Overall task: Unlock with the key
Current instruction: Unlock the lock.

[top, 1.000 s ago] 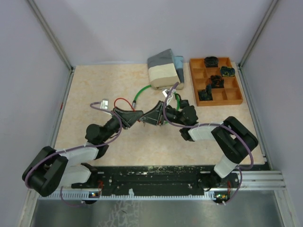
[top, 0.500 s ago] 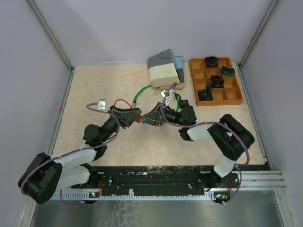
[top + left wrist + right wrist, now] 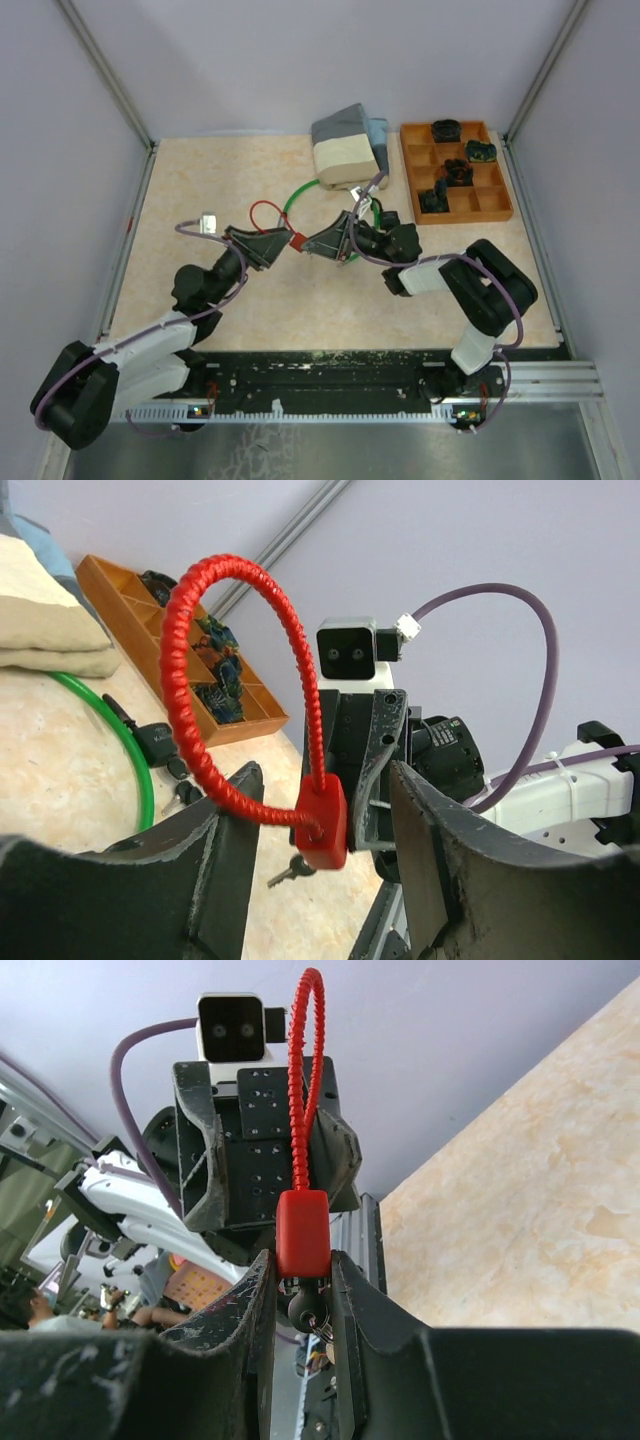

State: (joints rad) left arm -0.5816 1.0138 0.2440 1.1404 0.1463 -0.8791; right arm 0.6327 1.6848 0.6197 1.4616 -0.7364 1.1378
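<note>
- Lock first: the red cable lock (image 3: 296,240) is up off the bench (image 3: 190,180), held in the air between the two arms. It sits well left of the orange tray (image 3: 457,218) and a bit nearer the arm bases than the tray's near edge.
- Its ribbed red loop stands up from the red body and, in the top view, curves away from the tray.
- The right gripper (image 3: 300,1260) reaches in from the tray side. Its fingers (image 3: 370,1330) are pinching the lower end of the lock's red body.
- The black head of the key (image 3: 300,1305) sits in the bottom of the body, tucked between those same fingers. We can't tell if the fingers press on the key too.
- The left gripper (image 3: 320,780) faces it from the side away from the tray. Its fingers (image 3: 440,860) are spread wide with the red body in the gap. The finger we see on the right of the left wrist view is clear of it, and the cable crosses in front of the other finger.
- A green cable loop (image 3: 292,197) lies flat on the bench left of the tray.
- A grey and cream block (image 3: 345,160) sits just left of the tray's far end.
- The tray's compartments hold a few small black parts (image 3: 446,130); we can't make out what they are.
</note>
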